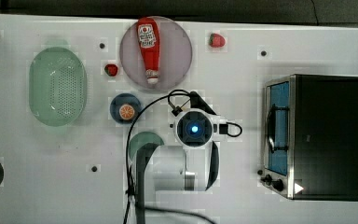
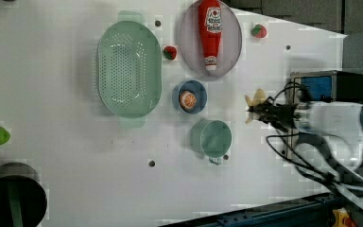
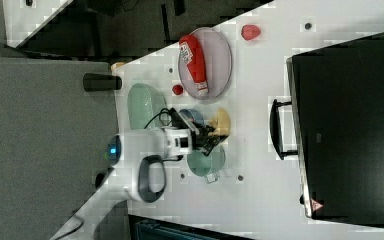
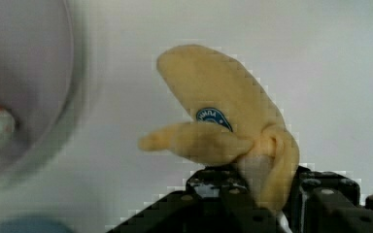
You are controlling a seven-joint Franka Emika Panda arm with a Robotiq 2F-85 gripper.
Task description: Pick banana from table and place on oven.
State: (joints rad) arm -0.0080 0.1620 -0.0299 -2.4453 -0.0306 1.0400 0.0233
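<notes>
Pale yellow banana point(image 4: 223, 97), blue sticker; red ketchup bottle point(image 1: 149, 49).

The banana point(image 4: 223, 111) looks soft and matt, like foam or rubbery plastic, with a small glossy blue sticker. The table point(image 1: 37, 168) is smooth, flat white. The oven point(image 1: 328, 135) has a dark, faintly sheened top, brushed silver metal frame and bluish glass door — the colander point(image 1: 57, 86) is pale green perforated plastic.
</notes>
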